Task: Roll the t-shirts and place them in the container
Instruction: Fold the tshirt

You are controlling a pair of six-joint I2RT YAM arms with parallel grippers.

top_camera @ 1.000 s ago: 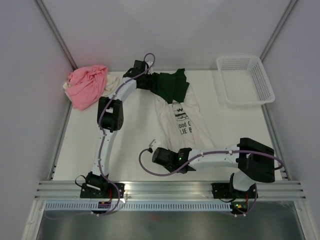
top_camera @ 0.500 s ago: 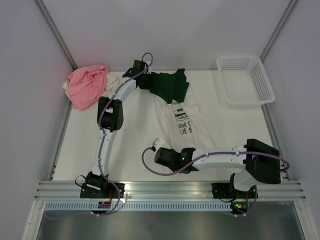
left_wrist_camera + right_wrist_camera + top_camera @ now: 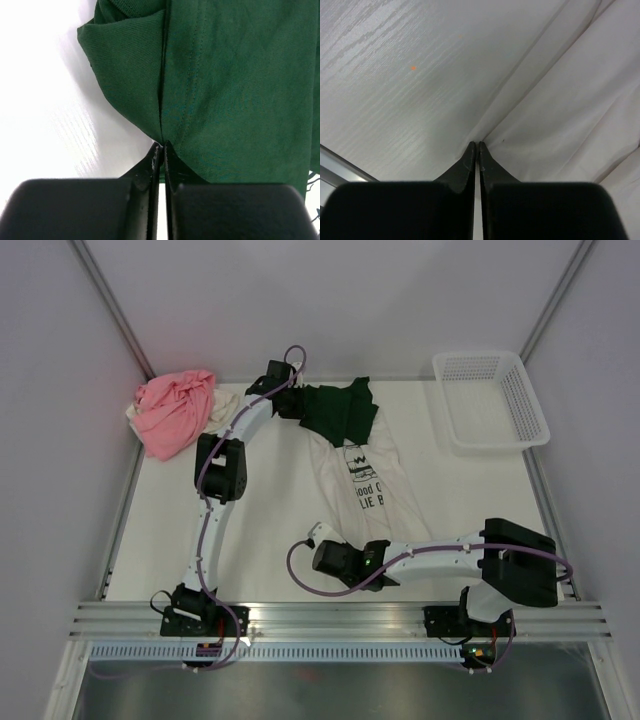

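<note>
Wrist views alone show the left pincer (image 3: 161,146) pinching the green shirt (image 3: 235,90), the right pincer (image 3: 476,146) the white shirt (image 3: 570,110). Overhead, both grips are too small to make out.

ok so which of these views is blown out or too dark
Left wrist view: the table beside the dark green t-shirt is blown out to flat white. Right wrist view: dim and grey, the cream t-shirt shaded in its folds. Top view: evenly lit, sharp.
</note>
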